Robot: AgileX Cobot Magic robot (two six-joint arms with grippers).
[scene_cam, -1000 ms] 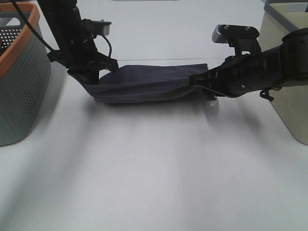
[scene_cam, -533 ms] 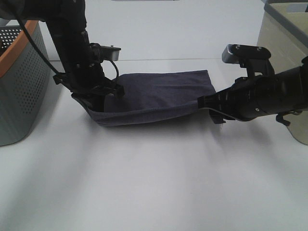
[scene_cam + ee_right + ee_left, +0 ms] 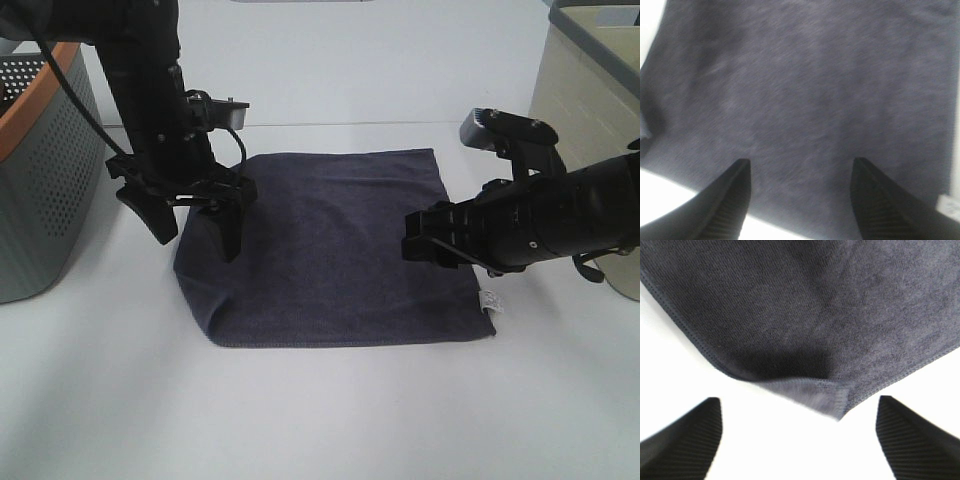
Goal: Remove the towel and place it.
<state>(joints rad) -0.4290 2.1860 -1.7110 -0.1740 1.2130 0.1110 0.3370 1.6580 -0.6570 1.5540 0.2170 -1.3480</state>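
While the towel lies spread out flat on the white worktop, we can see both claws hanging over it with nothing in them. It's a dark charcoal-navy square with a stitched hem, and there's a small white tag at its near right corner.

Left claw sits over the towel's left edge with its fingers spread wide. From the left wrist view the two black ribbed fingertips are well apart, with a towel corner a bit curled up on bare worktop between them, touching neither.

Right claw reaches in from the right, low over the right part of the cloth. Its wrist view shows the fingers parted too, with only towel surface underneath and the tag peeking in at the edge.

Off to the left there's a grey perforated basket with an orange rim, and a pale beige bin on the right, both clear of the towel.
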